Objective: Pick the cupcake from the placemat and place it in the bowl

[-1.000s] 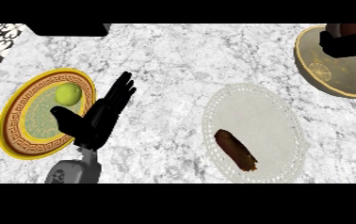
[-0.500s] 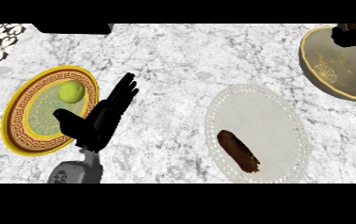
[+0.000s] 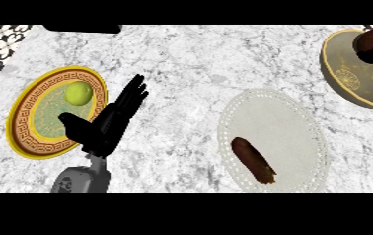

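Over the bowl (image 3: pixel 342 71) at the bench's far right edge, a dark shape, probably the right robot hand (image 3: pixel 363 47) lowering the partly seen cupcake, shows no readable fingers, while the released left robot hand (image 3: pixel 109 123) rests well left of the bowl.

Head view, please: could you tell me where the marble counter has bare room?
Bare marble runs between the open left hand and the white lace placemat, and across the top. The gold-rimmed plate crowds the left, the beige bowl the right corner.
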